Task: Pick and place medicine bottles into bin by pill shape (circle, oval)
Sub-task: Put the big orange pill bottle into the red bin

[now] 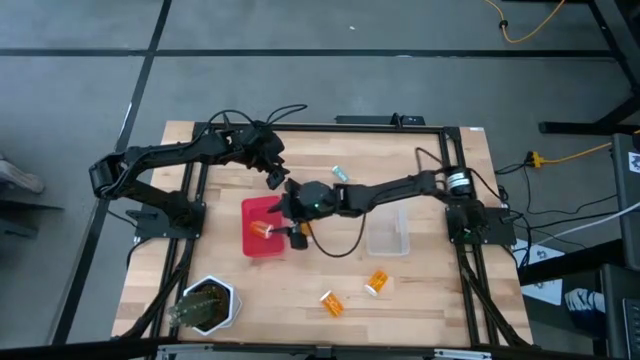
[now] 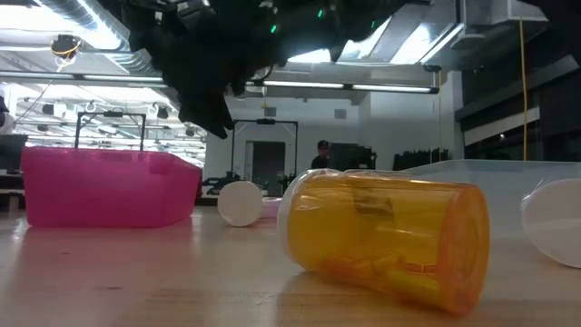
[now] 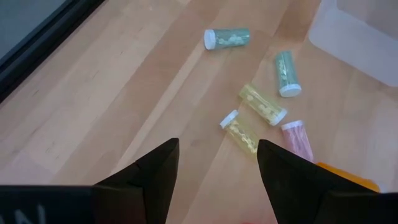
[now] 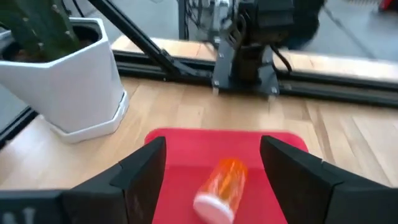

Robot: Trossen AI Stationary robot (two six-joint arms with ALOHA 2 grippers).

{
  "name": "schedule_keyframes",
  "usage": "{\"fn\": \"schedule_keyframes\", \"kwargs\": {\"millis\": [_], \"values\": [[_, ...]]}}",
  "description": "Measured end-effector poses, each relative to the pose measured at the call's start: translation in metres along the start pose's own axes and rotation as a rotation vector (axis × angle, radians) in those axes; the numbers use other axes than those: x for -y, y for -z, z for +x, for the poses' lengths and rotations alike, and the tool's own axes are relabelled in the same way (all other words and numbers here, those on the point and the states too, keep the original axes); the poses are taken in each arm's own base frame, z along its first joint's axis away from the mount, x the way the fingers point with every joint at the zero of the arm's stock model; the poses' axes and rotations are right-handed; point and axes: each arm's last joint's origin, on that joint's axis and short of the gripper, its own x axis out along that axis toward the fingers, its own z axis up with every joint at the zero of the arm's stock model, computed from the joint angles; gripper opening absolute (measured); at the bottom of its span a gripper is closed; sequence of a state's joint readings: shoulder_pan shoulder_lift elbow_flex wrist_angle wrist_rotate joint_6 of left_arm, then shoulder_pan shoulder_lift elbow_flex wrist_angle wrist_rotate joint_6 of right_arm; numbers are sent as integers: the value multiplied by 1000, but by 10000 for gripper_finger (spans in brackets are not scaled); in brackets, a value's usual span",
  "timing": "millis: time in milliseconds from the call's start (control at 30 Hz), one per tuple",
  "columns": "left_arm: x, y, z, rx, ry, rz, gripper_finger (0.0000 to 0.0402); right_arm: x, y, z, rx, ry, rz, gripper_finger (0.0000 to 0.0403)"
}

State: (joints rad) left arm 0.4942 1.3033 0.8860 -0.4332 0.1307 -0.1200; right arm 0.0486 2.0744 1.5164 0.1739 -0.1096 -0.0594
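Five small vials (image 3: 263, 104), three orange bottles (image 1: 352, 293)

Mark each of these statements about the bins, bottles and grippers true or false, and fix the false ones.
1. An orange bottle lies on its side in the red bin. True.
2. The right gripper is shut on that bottle. False: its fingers stand open on either side of the bottle, above the bin.
3. The clear bin holds two orange bottles. False: it looks empty; two orange bottles lie on the table nearer the front edge.
4. The left gripper is open above the table, with small pastel bottles lying ahead of it. True.
5. The white pot stands inside the red bin. False: it stands on the table near the front left corner.
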Motion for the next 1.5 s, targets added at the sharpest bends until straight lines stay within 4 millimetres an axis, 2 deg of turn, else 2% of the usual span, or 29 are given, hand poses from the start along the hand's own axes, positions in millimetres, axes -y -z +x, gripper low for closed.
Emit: {"fn": "schedule_keyframes", "kwargs": {"millis": [200,433,600,767,933,1033,1133,1267,1500], "values": [[0,0,0,0,0,0,212,-1,-14,-41,-227,89,18,264],[0,0,0,0,0,0,212,-4,-27,-114,-516,221,122,264],[0,0,0,1,0,-2,212,-12,-26,-171,-768,263,261,264],[0,0,0,4,-17,-2,212,-27,-25,-205,-903,315,366,264],[0,-1,0,7,-16,2,212,-47,-26,-214,-926,334,404,264],[2,-1,0,10,-14,96,212,-60,-26,-213,-921,333,365,264],[11,0,1,13,10,213,212,-74,-26,-212,-918,304,327,264],[24,-2,2,51,48,227,212,-93,-26,-213,-905,279,325,264],[36,1,2,46,77,257,212,-115,-25,-217,-893,273,333,264]]}}
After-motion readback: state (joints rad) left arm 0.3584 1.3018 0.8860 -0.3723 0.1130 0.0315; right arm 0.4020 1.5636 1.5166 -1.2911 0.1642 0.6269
